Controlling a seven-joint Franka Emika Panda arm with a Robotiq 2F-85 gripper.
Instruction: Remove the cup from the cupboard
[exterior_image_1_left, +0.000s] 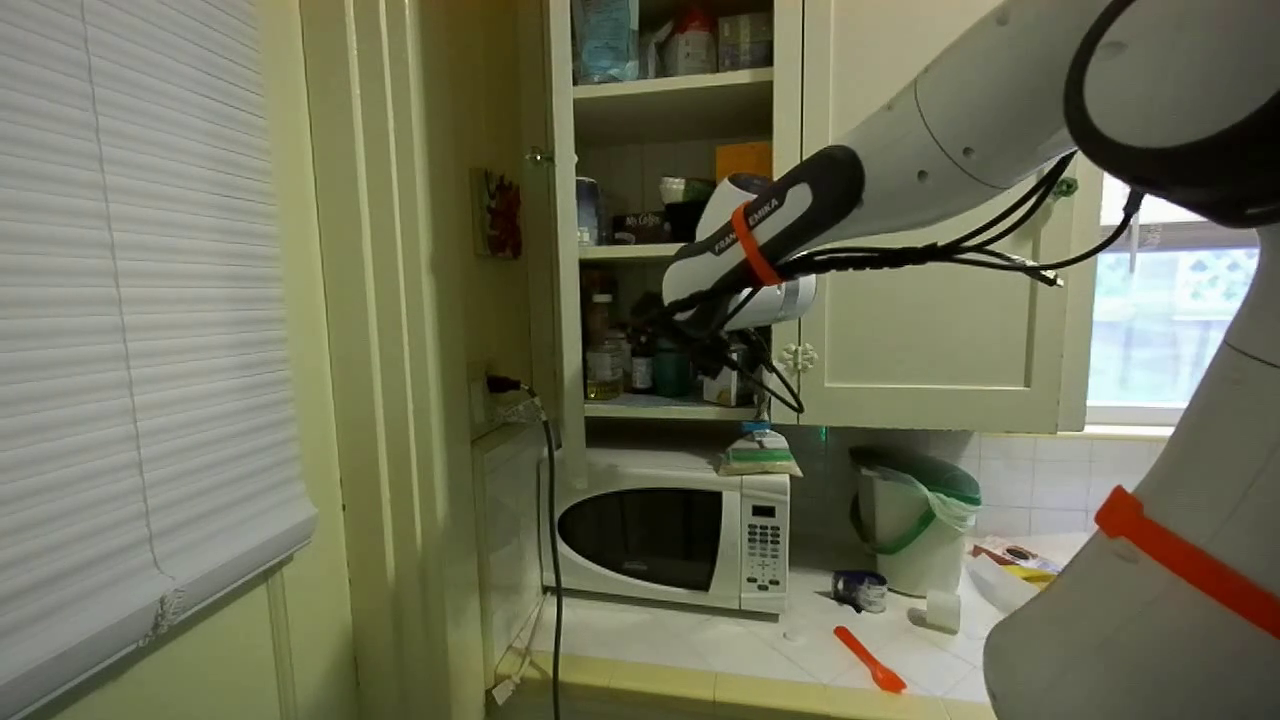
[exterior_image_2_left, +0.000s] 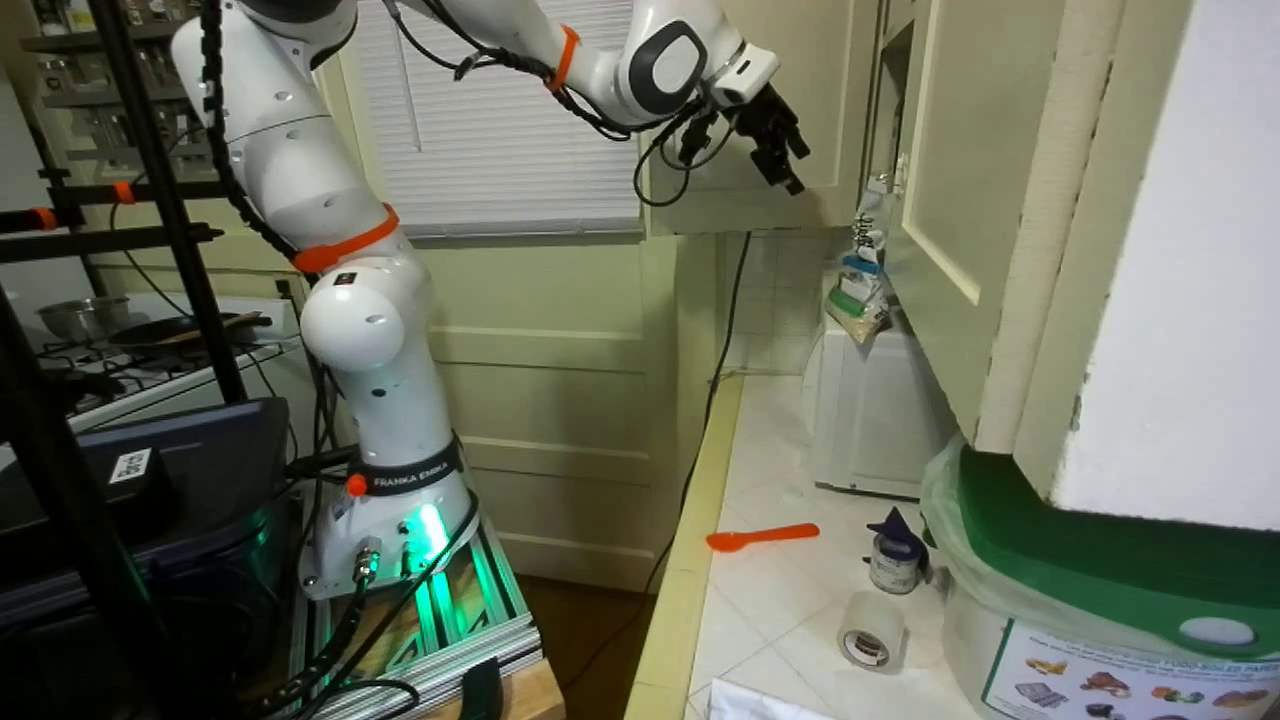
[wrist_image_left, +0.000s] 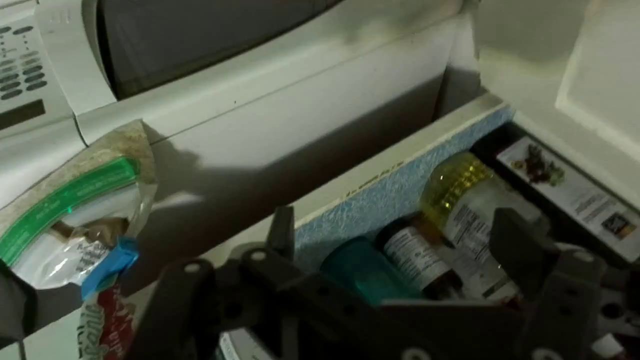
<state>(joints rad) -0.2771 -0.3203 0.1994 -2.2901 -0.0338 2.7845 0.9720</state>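
The cup (exterior_image_1_left: 673, 372), a teal-green tumbler, stands upright on the lowest shelf of the cream cupboard (exterior_image_1_left: 660, 411), partly behind the gripper and cables in an exterior view. In the wrist view, which looks upside down, the cup (wrist_image_left: 367, 270) stands beside a dark bottle with a white label (wrist_image_left: 415, 257); its upper part is hidden by the gripper. My gripper (wrist_image_left: 401, 237) is open, its fingers wide apart with nothing between them held. It is in front of the shelf, pointing in at cup and bottles, as an exterior view also shows (exterior_image_2_left: 797, 168). The cup is hidden in that view.
A yellow oil bottle (wrist_image_left: 457, 195) and a dark box (wrist_image_left: 570, 190) stand along the same shelf. A zip bag (exterior_image_1_left: 757, 455) sits on the microwave (exterior_image_1_left: 640, 540) just below. The left cupboard door (exterior_image_1_left: 563, 250) is open. A green-lidded bin (exterior_image_1_left: 905, 540) and orange spoon (exterior_image_1_left: 870, 660) are on the counter.
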